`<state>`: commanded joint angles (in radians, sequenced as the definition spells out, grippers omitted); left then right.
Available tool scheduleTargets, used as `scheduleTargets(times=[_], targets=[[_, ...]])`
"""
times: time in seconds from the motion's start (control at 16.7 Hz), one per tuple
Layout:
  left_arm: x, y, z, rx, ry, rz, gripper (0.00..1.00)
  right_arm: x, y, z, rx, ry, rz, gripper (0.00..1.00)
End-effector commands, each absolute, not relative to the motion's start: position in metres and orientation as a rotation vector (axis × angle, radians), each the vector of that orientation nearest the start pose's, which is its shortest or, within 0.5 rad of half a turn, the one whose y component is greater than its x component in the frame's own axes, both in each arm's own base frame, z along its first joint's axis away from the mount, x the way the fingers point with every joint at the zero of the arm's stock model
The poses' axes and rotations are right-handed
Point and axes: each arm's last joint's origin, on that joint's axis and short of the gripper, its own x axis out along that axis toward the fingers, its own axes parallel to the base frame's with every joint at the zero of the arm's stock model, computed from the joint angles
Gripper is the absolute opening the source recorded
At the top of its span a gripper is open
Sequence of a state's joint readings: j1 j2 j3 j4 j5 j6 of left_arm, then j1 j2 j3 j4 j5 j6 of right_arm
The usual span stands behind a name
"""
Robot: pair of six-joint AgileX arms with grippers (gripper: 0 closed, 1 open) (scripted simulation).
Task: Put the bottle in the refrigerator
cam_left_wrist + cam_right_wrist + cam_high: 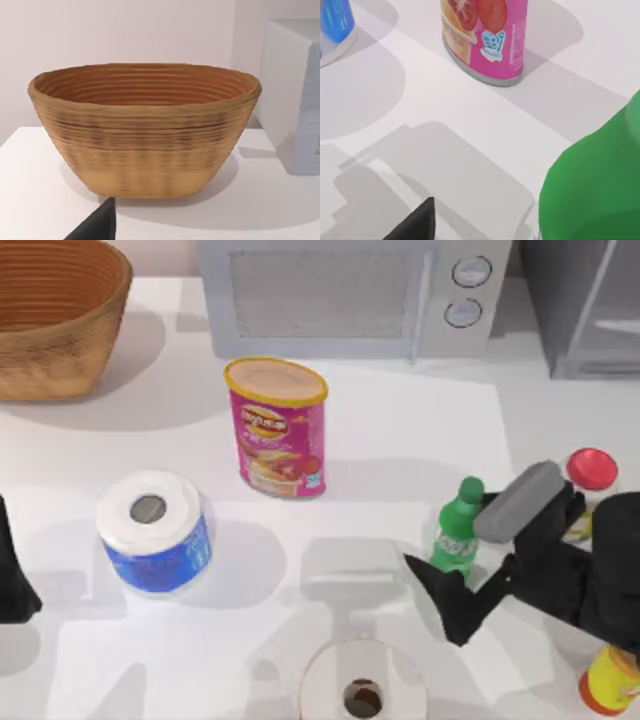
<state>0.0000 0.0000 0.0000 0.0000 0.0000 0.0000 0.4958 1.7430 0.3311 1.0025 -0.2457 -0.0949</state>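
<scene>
On the white worktop (400, 440), the small translucent green plastic bottle (457, 530) stands upright between the open fingers of the right hand (475, 560); left hand's state unclear

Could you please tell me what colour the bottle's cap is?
Green, like the bottle itself; the top view shows it best.

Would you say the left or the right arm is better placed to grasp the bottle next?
Right. The right gripper is open beside the bottle, while the left gripper sits at the table's far left edge.

No readable text on anything
</scene>
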Motion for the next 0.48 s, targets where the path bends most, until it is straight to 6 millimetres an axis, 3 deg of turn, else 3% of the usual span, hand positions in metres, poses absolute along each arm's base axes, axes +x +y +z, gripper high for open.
scheduleTargets(times=[0.24,0.48], targets=[[0.1057,-0.0012,0.1600,0.000,0.000,0.000,1.00,0.2231,0.1298,0.0871,-0.154,0.379,0.765,1.00],[0.1057,-0.0012,0.1600,0.000,0.000,0.000,1.00,0.2231,0.1298,0.0871,-0.154,0.379,0.765,0.70]])
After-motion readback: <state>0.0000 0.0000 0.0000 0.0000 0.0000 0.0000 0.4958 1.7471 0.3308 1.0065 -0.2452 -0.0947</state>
